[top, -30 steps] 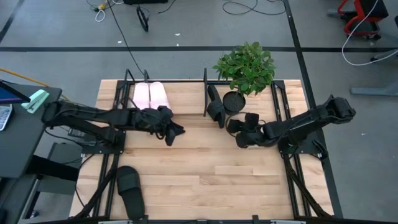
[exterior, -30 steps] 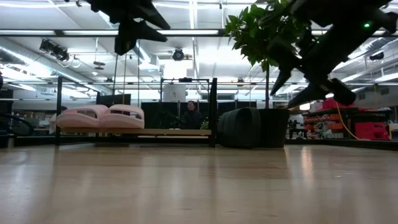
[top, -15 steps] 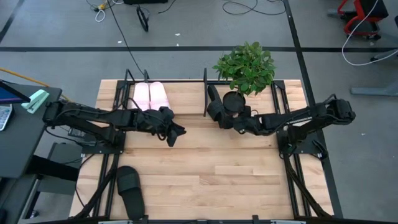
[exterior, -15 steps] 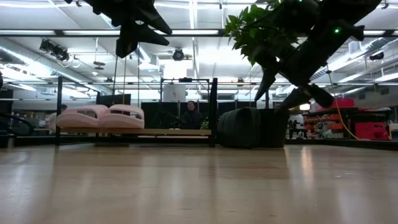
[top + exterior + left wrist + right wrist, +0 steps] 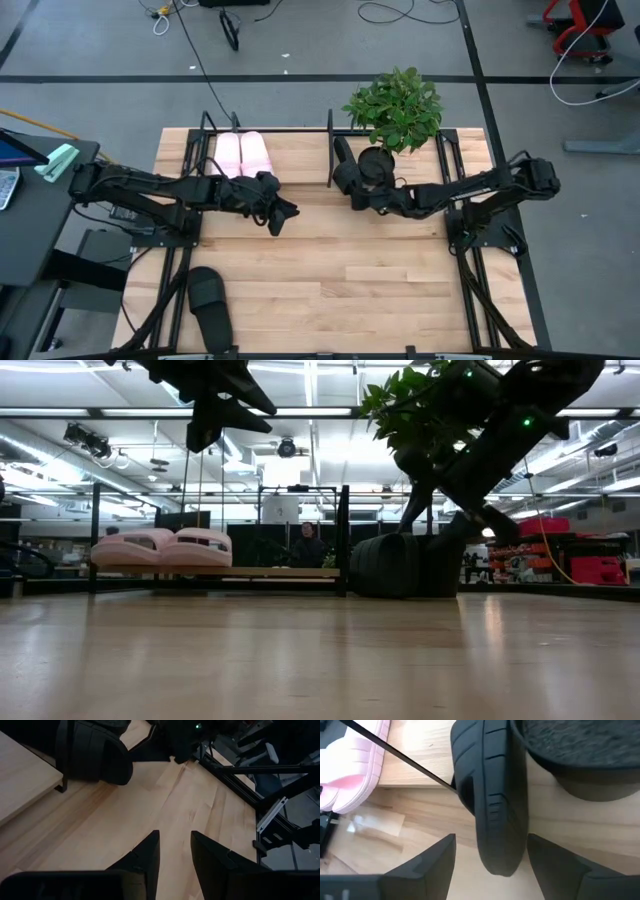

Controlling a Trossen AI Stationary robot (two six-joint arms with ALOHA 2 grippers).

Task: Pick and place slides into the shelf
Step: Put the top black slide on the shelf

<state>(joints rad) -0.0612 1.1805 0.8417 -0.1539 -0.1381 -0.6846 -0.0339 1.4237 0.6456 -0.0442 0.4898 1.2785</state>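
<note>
Two pale pink slides (image 5: 245, 152) lie side by side on the shelf (image 5: 300, 131), at its left end. One black slide (image 5: 345, 170) stands on its side edge between the shelf's right end post and the plant pot. My right gripper (image 5: 492, 862) is open, with its fingers on either side of this slide's near end (image 5: 500, 860) and a gap on both sides. A second black slide (image 5: 210, 303) lies flat near the table's near-left corner. My left gripper (image 5: 283, 212) hovers open and empty above the table, just in front of the shelf.
A potted green plant (image 5: 392, 110) in a black pot (image 5: 580, 765) stands right beside the upright black slide. The shelf's thin end post (image 5: 344, 540) is on the slide's other side. Bare wood lies across the table's middle and near-right (image 5: 380, 290).
My right gripper has moved toward the table's left and far edge and come down, from open table to the near end of the upright black slide. Its fingers now stand on either side of that slide. The slides have not moved.
</note>
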